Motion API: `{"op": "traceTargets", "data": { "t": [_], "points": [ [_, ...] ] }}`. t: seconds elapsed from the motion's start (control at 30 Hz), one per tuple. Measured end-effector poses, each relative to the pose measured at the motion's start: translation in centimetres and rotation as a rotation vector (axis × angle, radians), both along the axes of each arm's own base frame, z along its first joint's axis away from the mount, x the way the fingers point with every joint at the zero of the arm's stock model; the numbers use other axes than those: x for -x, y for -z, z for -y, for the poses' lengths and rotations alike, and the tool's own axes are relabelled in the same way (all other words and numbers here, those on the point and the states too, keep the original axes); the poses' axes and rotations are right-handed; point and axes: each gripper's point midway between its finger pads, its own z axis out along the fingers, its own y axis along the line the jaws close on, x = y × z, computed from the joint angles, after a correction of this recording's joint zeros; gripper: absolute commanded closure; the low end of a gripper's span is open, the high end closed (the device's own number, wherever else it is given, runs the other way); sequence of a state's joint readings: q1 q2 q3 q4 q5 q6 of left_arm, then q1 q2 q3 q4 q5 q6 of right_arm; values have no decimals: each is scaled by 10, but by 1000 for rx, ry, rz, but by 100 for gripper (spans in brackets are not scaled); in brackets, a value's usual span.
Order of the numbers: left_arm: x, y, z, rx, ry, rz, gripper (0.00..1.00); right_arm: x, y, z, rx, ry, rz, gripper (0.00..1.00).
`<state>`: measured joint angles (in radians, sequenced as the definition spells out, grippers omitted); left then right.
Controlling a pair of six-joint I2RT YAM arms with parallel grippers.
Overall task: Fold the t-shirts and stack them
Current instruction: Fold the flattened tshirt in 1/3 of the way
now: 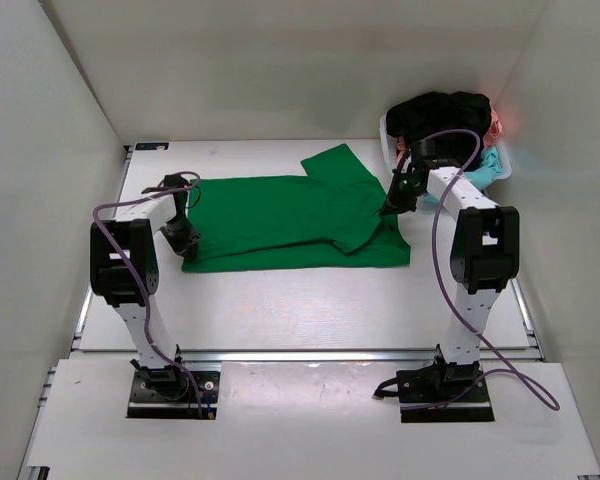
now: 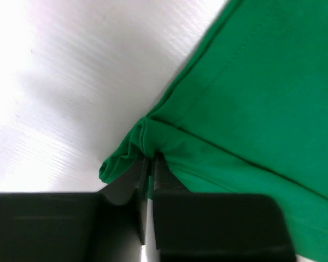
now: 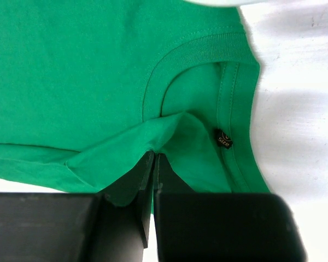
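Observation:
A bright green t-shirt (image 1: 290, 218) lies spread on the white table, collar end to the right, one sleeve sticking out at the back. My left gripper (image 1: 183, 240) is shut on the shirt's left hem corner (image 2: 132, 147), cloth bunched between the fingers. My right gripper (image 1: 391, 203) is shut on the green cloth beside the collar (image 3: 169, 134); the neckband and a small black size label (image 3: 223, 138) show in the right wrist view. A black t-shirt (image 1: 442, 112), a pink one (image 1: 496, 124) and a light teal one (image 1: 488, 166) lie piled in the basket at the back right.
The white plastic basket (image 1: 388, 135) stands at the back right corner, close behind my right arm. White walls enclose the table on the left, back and right. Bare table (image 1: 300, 305) lies in front of the shirt.

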<state>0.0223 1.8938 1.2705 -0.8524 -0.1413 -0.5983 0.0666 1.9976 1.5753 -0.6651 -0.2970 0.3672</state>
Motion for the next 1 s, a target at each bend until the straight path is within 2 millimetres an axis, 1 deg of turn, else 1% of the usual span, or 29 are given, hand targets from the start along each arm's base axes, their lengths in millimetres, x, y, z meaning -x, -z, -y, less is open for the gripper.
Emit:
{"op": "traceTargets", "data": {
  "t": [0.03, 0.27, 0.4, 0.53, 0.63, 0.7, 0.73, 0.93, 0.97, 1.0],
  "points": [
    [-1, -1, 0, 0, 0, 3, 100, -1, -1, 0, 0, 1, 2, 100],
    [-4, -3, -2, 0, -4, 11, 100, -4, -5, 2, -8, 8, 12, 100],
    [-12, -9, -6, 0, -19, 35, 100, -11, -13, 2, -12, 11, 35, 100],
    [-21, -16, -11, 3, -35, 63, 100, -14, -17, 2, -13, 12, 47, 100],
    [-28, -21, -15, 6, -51, 85, 96, -14, -16, 2, -13, 12, 44, 100],
    [-32, -24, -18, 10, -63, 98, 95, -14, -14, 2, -12, 12, 41, 100],
    [-33, -25, -18, 12, -65, 104, 93, -14, -13, 2, -12, 12, 38, 99],
    [-44, -32, -18, 30, -76, 137, 90, -13, -10, 2, -13, 15, 30, 100],
    [-45, -32, -17, 34, -76, 139, 89, -13, -10, 2, -13, 15, 30, 100],
    [-46, -31, -17, 36, -77, 140, 85, -13, -10, 2, -13, 15, 30, 100]
  ]
}}
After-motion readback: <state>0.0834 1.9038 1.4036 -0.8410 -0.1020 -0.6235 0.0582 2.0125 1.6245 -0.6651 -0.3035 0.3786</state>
